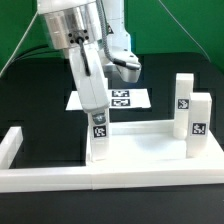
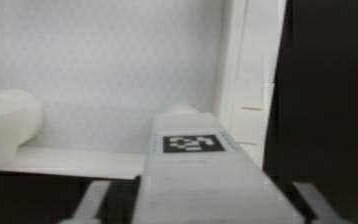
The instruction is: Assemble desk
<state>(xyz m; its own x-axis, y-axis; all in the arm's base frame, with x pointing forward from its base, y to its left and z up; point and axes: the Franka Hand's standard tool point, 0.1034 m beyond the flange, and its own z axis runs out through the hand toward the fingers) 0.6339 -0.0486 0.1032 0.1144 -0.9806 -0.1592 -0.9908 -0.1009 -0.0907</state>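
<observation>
White, silver-grey arm [image 1: 75, 25]; pale hand [image 1: 99, 112], slim light-grey fingers [image 2: 98, 203].

Black table [image 1: 30, 215]: border frame [image 1: 60, 178], marker board [image 1: 125, 99], tabletop [image 1: 140, 145].

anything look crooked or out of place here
Nothing stands out. The tabletop sits square against the frame, two legs stand upright on it, and the gripper holds a third leg upright at its near corner.

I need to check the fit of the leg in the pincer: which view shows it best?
The exterior view: there the whole leg stands upright in the pincer on the tabletop. The wrist view shows the leg's tagged face close up, running out of frame.
</observation>
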